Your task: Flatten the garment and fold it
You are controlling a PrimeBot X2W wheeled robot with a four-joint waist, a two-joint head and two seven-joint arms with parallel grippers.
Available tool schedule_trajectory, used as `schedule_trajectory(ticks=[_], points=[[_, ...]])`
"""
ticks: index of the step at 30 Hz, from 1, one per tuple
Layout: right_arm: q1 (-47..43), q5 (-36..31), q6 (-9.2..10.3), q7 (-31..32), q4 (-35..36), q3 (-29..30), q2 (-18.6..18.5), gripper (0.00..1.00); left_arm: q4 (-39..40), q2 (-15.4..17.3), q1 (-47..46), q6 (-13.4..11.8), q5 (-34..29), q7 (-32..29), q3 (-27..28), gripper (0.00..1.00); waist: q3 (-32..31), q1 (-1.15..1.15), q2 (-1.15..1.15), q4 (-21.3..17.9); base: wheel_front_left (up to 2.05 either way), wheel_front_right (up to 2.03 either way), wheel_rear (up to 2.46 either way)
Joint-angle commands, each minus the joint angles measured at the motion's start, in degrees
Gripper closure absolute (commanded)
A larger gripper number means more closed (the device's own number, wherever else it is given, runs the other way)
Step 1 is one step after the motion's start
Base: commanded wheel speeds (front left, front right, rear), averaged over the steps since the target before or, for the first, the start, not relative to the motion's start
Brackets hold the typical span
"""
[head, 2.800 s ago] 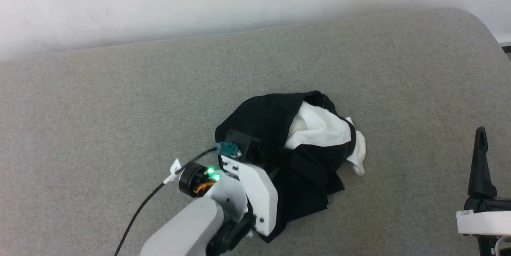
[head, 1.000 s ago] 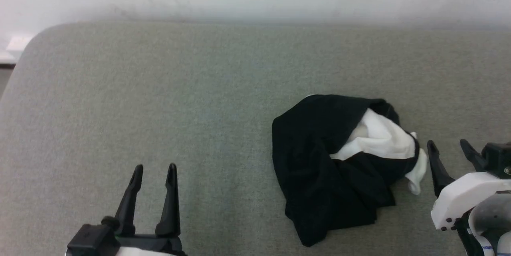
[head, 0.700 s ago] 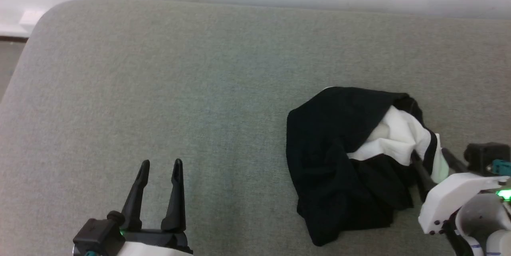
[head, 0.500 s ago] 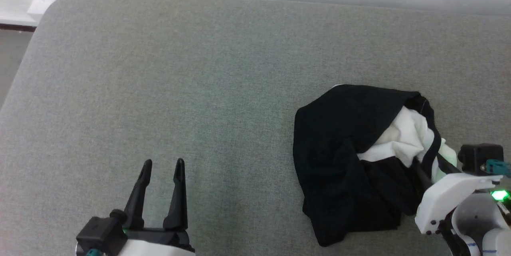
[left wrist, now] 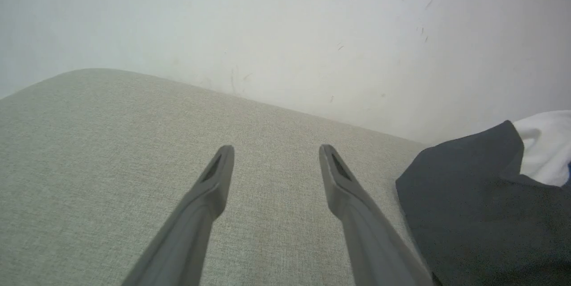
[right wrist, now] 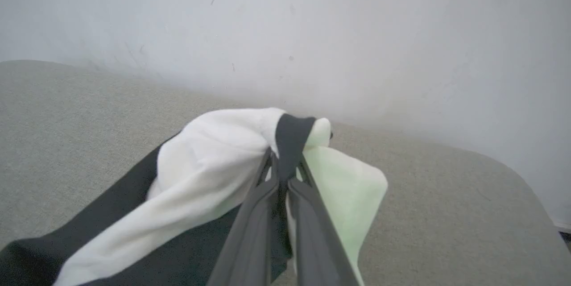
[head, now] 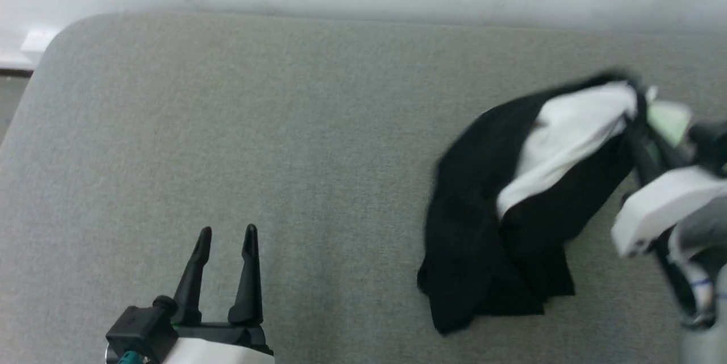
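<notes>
One grip set: right gripper [right wrist: 283, 163] pinches black trim of garment [head: 511, 227], cloth half-raised. Left gripper [head: 227, 230] wide, empty. Flattening step; next likely needs second grasp, spreading apart.

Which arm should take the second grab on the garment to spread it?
Left, probably. The left gripper is open and free, with the garment just to its right. The right gripper is shut on the garment's top edge, holding it up.
</notes>
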State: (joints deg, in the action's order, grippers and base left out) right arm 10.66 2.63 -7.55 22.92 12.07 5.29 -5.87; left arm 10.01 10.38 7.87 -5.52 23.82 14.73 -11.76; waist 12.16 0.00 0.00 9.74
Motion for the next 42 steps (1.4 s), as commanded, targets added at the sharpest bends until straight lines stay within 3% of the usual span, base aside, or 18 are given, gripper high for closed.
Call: schedule_trajectory(ticks=[1, 5, 9, 15, 21, 22, 23, 24, 29, 34, 42], points=[[2.36, -0.34, 0.06, 0.24, 1.15, 0.39, -1.18, 1.00, -0.10, -0.09, 0.21, 0.31, -0.44, 0.27, 0.40, 0.00, -2.10, 0.00, 0.00, -1.92, 0.00, 0.00, 0.00], [5.41, -0.22, 0.06, 2.26, 3.89, 2.22, -3.85, 1.00, 0.11, 0.22, 0.80, 0.14, -0.40, 0.22, 0.54, 0.00, -3.31, 0.00, 0.00, -2.77, 0.00, 0.00, 0.00], [3.01, 0.03, 0.06, 4.63, 5.64, 6.07, -4.49, 1.00, 0.59, 0.31, 1.17, -0.01, -0.27, 0.11, 0.43, 0.00, -3.43, 0.00, 0.00, -2.87, 0.00, 0.00, 0.00], [-10.31, 0.87, 0.06, 5.93, 5.23, 11.36, 0.06, 1.00, 0.63, 0.53, 1.99, -0.03, 0.29, -0.13, 0.39, 0.00, -2.71, 0.00, 0.00, -2.46, 0.00, 0.00, 0.00], [-20.75, 3.41, 0.06, 3.52, 1.29, 11.97, 2.73, 1.00, 0.65, 0.94, 1.73, -0.11, 0.64, -0.35, 0.65, 0.00, -2.35, 0.00, 0.00, -3.02, 0.00, 0.00, 0.00], [-21.45, 3.59, 0.06, 3.05, 0.71, 11.83, 2.82, 0.87, 0.63, 1.03, 1.70, -0.13, 0.63, -0.41, 0.64, 0.00, -2.52, 0.00, 0.00, -3.24, 0.00, 0.00, 0.00], [-22.05, 3.64, 0.06, 2.20, -0.14, 11.48, 2.91, 0.12, 0.61, 1.15, 1.69, -0.18, 0.60, -0.54, 0.56, 0.00, -3.02, 0.00, 0.00, -3.66, 0.00, 0.00, 0.00], [-21.84, 3.69, 0.06, 1.79, -0.26, 11.45, 2.94, 0.00, 0.57, 1.22, 1.73, -0.19, 0.57, -0.61, 0.49, 0.00, -3.37, 0.00, 0.00, -3.84, 0.00, 0.00, 0.00], [-18.97, 3.13, 0.06, 1.50, 3.84, 9.84, 2.97, 0.00, 0.31, 1.34, 2.32, -0.26, 0.47, -1.13, -0.23, 0.00, -5.36, 0.00, 0.00, -3.89, 0.00, 0.00, 0.00], [-16.42, 2.96, 0.06, 5.67, 9.36, 5.14, 2.29, 0.00, 0.07, 0.96, 2.78, -0.14, 0.69, -1.21, -1.09, 0.00, -6.42, 0.00, 0.00, -2.10, 0.00, 0.00, 0.00], [-15.30, 5.05, 0.06, 12.98, 7.21, -3.40, -0.46, 0.00, -0.77, 0.84, 2.80, 0.36, 1.14, -1.09, -1.64, 0.00, -5.59, 0.00, 0.00, 1.95, 0.00, 0.00, 0.00]])
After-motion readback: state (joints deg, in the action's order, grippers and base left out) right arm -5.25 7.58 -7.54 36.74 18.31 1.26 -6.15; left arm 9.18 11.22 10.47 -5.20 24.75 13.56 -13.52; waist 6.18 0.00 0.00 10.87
